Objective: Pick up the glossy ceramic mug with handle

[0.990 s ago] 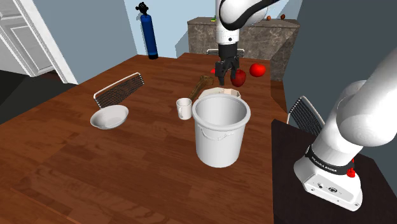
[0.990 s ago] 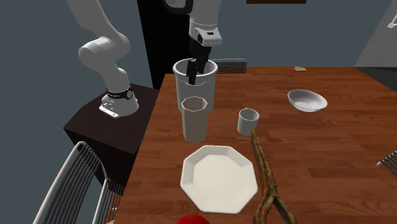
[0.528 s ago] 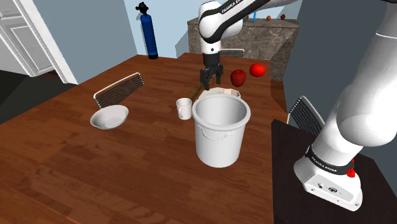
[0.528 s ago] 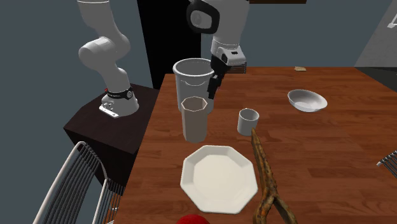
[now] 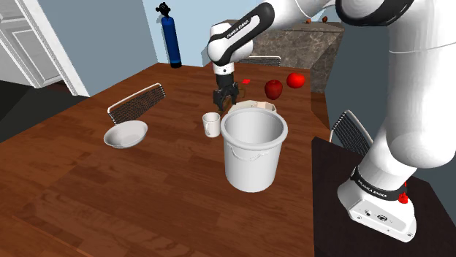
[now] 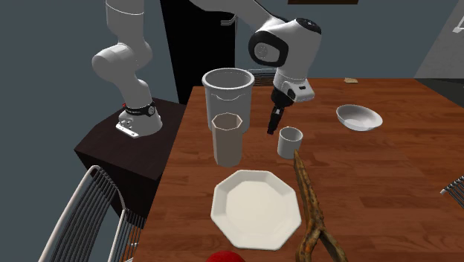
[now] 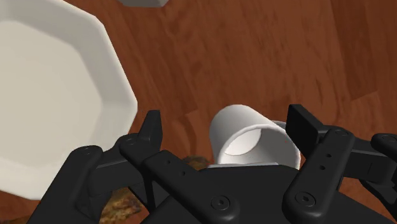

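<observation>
Hovering my wide-open gripper (image 7: 227, 124) just above the white mug (image 7: 254, 143) on the table (image 5: 109, 190), I reckon nothing's grabbed yet, so lowering, closing and lifting remain.

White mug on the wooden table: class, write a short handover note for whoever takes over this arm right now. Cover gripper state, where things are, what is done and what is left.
Gripper: open and empty, hovering just above the white mug, fingers apart and not touching it.
Mug: upright on the wooden table, beside the large white pot and near the octagonal plate.
Done: gripper brought over the mug.
Left: lower around the mug, close on it, lift.
</observation>
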`<action>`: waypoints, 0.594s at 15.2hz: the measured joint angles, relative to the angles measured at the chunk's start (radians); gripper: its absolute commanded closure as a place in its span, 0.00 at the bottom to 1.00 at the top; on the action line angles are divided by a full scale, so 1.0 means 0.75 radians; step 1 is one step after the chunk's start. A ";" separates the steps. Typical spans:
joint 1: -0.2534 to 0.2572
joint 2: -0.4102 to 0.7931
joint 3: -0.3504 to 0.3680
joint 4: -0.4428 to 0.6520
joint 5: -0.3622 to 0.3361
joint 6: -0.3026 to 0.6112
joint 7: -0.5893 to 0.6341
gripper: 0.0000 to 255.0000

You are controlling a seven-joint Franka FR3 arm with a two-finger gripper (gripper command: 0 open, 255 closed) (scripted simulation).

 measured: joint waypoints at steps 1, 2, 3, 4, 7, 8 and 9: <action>-0.002 0.064 0.003 0.068 0.004 -0.005 -0.004 0.00; -0.002 0.117 0.006 0.134 0.007 -0.019 -0.003 0.00; -0.003 0.159 0.008 0.185 0.008 -0.029 -0.005 0.00; -0.006 0.213 0.011 0.239 0.011 -0.028 -0.009 0.00; -0.007 0.342 0.018 0.385 0.016 -0.048 -0.009 0.00; -0.005 0.355 0.019 0.387 0.017 -0.037 -0.008 0.00; -0.005 0.374 0.020 0.398 0.018 -0.029 -0.008 0.00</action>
